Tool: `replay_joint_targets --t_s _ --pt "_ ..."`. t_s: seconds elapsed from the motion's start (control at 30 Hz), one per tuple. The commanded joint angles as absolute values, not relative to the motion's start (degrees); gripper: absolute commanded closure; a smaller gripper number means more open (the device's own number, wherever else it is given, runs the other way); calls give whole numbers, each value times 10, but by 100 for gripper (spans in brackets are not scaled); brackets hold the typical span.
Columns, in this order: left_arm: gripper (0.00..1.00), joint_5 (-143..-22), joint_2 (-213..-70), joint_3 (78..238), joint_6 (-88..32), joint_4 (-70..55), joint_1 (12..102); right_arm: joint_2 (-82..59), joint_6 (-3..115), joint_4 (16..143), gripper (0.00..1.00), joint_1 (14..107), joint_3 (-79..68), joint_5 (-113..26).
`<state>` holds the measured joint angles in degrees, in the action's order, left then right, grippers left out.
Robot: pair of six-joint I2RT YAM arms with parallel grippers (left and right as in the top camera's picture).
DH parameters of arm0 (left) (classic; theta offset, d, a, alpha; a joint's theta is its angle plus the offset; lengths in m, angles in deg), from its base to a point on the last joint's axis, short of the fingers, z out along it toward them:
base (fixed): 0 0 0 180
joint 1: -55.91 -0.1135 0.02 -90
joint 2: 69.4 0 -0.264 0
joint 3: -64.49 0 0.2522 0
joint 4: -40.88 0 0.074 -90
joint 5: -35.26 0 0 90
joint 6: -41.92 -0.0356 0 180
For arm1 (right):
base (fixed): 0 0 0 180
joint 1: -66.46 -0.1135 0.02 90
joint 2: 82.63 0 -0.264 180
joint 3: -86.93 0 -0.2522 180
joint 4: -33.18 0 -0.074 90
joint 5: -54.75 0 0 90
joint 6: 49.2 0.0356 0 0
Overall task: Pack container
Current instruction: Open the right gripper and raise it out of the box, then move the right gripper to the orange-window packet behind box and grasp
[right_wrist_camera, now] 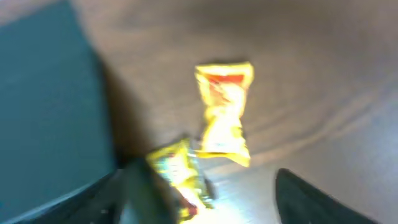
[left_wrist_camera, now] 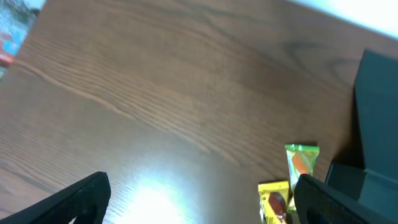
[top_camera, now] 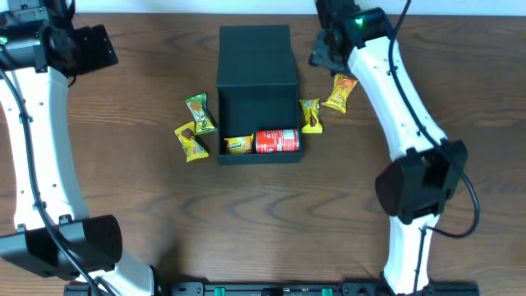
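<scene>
- Brown wooden table (top_camera: 271,222) carries the whole scene, with both arm bases at its near edge.
- Matte black container (top_camera: 246,99) stands at mid-table between the two arms, open at the top.
- Against its near inner wall a red can (top_camera: 277,141) lies on its side, and a small yellow packet (top_camera: 238,145) lies beside it on the left.
- Just left of the container, on the wood, a yellow-brown packet (top_camera: 191,141) lies nearer, with a green-topped packet (top_camera: 200,113) close beyond it.
- On the right, a wall-side packet (top_camera: 311,115) lies against the container's outer wall. An orange-topped packet (top_camera: 339,92) lies just beyond it and to its right.
- Past the opening, the lid (top_camera: 256,53) is folded back on the far side.
- Near the container's far right corner the right gripper (right_wrist_camera: 205,177) hangs over those two right-hand packets. Its fingers are spread and pinch nothing, though its wrist view is blurred.
- At the far left, well apart from the container, the left gripper (left_wrist_camera: 202,180) hangs over bare wood with its fingers spread wide, holding nothing.
</scene>
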<state>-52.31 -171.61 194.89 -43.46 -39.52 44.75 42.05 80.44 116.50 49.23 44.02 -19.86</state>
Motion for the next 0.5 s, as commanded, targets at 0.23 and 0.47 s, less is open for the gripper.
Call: replay_joint_targets --t_s 0.23,0.47 --pt "5 -578 -1790 1940 -431 -388 447 424 834 1071 34 505 312 -204" --pt "5 -578 -1798 1940 -432 -385 447 429 834 997 43 508 237 -200"
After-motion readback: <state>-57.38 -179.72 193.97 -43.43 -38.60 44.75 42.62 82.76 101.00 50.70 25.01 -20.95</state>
